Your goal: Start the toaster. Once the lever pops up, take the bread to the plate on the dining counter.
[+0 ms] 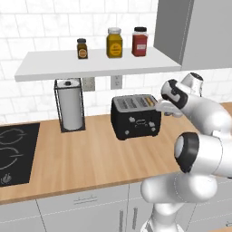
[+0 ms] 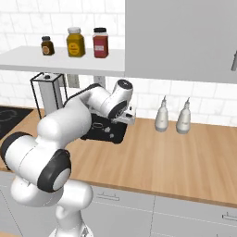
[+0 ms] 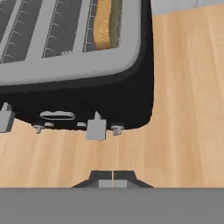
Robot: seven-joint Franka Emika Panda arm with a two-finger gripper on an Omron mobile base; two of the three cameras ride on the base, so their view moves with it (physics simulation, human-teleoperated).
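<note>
Toaster (image 3: 74,61) is filling the upper left of the hand view, standing on the wooden tabletop (image 3: 183,109), its slots running up the frame. Bread (image 3: 103,24) is sitting upright in the rightmost slot. Gripper (image 3: 113,181) is hovering at bottom centre, fingers pressed together and empty, just short of the lever (image 3: 96,128). Starting step is likely underway; waiting for that lever to pop up comes next.

One toaster (image 1: 136,117), one bread (image 3: 103,24), three jars (image 1: 114,43), two bottles (image 2: 161,116), one paper-towel roll (image 1: 70,108).
</note>
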